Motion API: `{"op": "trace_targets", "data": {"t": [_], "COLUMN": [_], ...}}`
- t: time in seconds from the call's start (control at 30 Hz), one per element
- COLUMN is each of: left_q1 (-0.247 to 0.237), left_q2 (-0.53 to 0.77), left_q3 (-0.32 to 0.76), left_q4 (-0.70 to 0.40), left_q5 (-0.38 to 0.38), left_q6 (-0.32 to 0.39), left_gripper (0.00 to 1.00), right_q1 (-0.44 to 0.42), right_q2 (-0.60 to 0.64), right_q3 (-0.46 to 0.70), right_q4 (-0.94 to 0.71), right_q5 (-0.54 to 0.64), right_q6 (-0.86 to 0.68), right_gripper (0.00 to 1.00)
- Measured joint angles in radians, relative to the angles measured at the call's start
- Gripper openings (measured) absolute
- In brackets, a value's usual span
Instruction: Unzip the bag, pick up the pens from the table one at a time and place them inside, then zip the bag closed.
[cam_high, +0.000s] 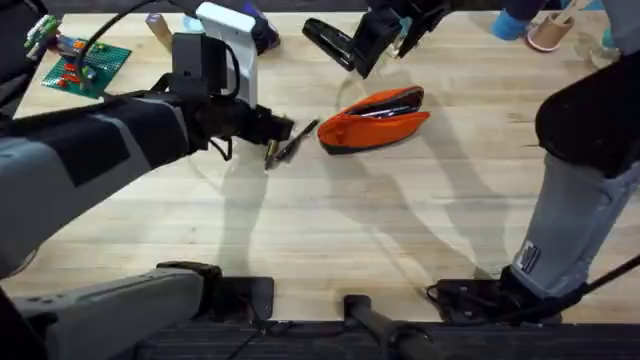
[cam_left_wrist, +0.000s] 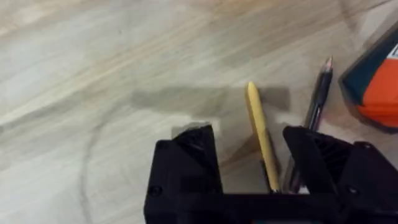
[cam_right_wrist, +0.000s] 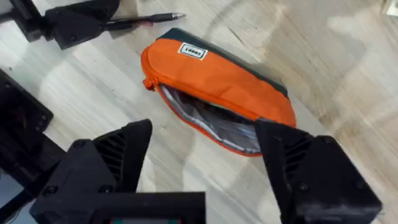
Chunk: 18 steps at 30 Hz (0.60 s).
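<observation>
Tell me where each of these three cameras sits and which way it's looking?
Overhead: fixed above the arms' bases, looking down and forward over the table; both arms show.
Left wrist: on the left arm, looking down past open jaws of the left gripper at the yellow pen and black pen.
Right wrist: on the right arm, above the unzipped bag, right gripper open.
Shared: bag and black pen appear in all three.

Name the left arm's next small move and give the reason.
Probably lower the left tool a little and close on the yellow pen: the tool is open with that pen between its fingers, both pens lie on the table, and the bag already gapes unzipped.
</observation>
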Motion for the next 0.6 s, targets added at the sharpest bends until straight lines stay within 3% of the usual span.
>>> {"op": "trace_targets", "data": {"t": [0.6], "left_q1": [0.000], "left_q2": [0.027], "left_q3": [0.000], "left_q4": [-0.080], "left_q5": [0.011], "left_q6": [-0.014], "left_gripper": [0.617], "right_q1": [0.000], "right_q2": [0.000], "right_q3": [0.000], "right_q4": [0.000], "right_q5": [0.000], "right_q6": [0.000], "right_gripper": [0.996]}}
